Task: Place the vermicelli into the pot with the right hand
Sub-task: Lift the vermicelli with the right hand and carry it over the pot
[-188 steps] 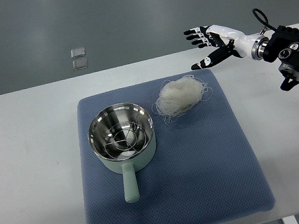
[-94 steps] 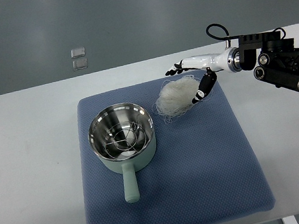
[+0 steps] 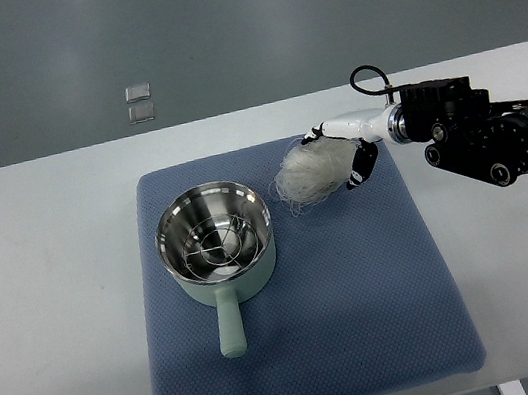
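Fingers of right hand clasp wispy vermicelli nest

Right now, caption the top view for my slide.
Right hand closing around white vermicelli nest beside mint-green steel-lined pot.

Pot: shiny steel inside, matt mint shell w/ plastic-looking handle. Mat under pot: blue textured cloth. Vermicelli right of pot: fine whitish threads.

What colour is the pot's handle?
Pale mint green, like the pot body; handle clearest in top view.
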